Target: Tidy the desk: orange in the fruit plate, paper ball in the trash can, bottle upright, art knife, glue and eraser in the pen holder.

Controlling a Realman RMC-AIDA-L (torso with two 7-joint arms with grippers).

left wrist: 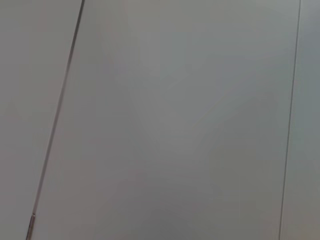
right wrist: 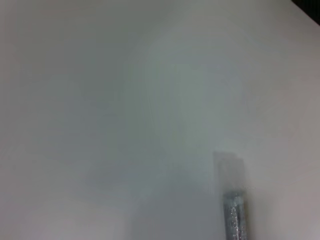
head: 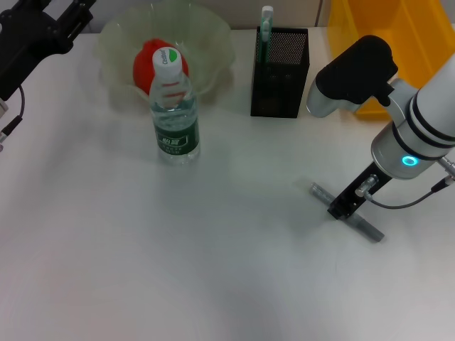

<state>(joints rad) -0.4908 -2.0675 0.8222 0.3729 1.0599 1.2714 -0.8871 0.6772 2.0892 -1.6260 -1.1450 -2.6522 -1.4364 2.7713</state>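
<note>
A grey art knife (head: 370, 229) lies flat on the white desk at the right. My right gripper (head: 345, 204) is down on its middle and covers it; one end of the knife shows close up in the right wrist view (right wrist: 233, 210). A clear water bottle (head: 174, 114) with a green label stands upright in front of the translucent fruit plate (head: 213, 42), which holds the orange (head: 146, 60). The black mesh pen holder (head: 279, 71) holds a white and green stick (head: 266, 21). My left gripper (head: 60, 21) is parked at the far left corner. No paper ball or eraser is in view.
A yellow bin (head: 384, 35) stands at the back right, behind my right arm. The left wrist view shows only a plain grey panel. The desk's front half (head: 178, 270) is plain white.
</note>
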